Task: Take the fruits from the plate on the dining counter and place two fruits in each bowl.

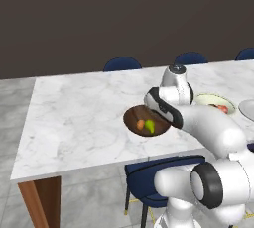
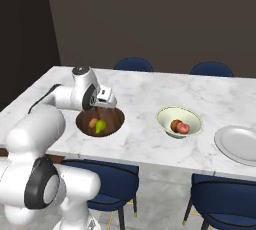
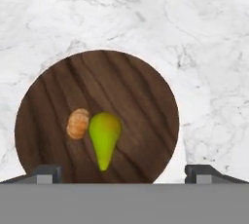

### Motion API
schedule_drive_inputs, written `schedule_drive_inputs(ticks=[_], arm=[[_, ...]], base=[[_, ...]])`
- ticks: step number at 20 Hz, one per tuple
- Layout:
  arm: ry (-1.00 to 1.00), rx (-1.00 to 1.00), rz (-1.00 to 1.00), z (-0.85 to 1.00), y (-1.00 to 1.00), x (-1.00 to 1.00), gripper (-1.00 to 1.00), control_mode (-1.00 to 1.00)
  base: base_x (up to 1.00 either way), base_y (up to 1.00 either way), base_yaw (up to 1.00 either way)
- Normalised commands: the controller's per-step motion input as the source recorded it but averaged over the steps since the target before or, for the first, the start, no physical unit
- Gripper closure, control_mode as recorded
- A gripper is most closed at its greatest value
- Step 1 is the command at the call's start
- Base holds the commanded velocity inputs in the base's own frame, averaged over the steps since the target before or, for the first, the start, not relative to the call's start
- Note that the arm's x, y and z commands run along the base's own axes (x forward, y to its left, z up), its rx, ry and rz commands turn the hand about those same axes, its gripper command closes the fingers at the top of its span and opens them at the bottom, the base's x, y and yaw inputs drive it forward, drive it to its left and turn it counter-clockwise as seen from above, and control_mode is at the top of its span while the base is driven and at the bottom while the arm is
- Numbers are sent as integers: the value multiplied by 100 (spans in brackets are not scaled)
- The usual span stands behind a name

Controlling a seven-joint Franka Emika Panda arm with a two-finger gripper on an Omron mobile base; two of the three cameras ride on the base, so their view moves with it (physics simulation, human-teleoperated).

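Note:
The dark wooden bowl [image 3: 97, 116] holds a green-yellow oblong fruit [image 3: 104, 138] and a small orange-tan fruit [image 3: 78, 123] side by side, also seen as green fruit [image 2: 100, 126] and orange fruit [image 2: 93, 122]. My gripper [image 3: 121, 172] hangs open right above this bowl [image 2: 100, 121], with its fingertips [image 3: 47, 172] wide apart and nothing between them. The cream bowl [image 2: 179, 121] to the right holds a red-pink fruit [image 2: 184, 128] and an orange-brown fruit [image 2: 175, 124]. The flat grey plate [image 2: 239, 144] lies bare at the right of the dining counter [image 2: 140, 94].
Blue chairs stand on the far side [image 2: 133, 64] and on the near side [image 2: 105, 179] of the counter. The counter's brown wooden end panel [image 1: 42, 199] is at the left. My own arm [image 1: 198, 123] reaches over the counter's front edge.

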Motion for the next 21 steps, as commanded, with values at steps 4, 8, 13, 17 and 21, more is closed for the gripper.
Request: schedule_drive_inputs(ticks=[4, 8, 13, 17, 21], arm=[[-15, 0, 0, 78, -25, -46, -100, -100], [-7, 0, 0, 71, -13, -64, -100, -100], [-12, 0, -4, 70, -18, -75, -100, -100], [-16, -3, -3, 56, -16, -71, -100, -100], [-14, -4, -2, 61, -3, -53, -100, -100]], base=[[0, 0, 0], [0, 0, 0], [0, 0, 0], [0, 0, 0], [0, 0, 0]])
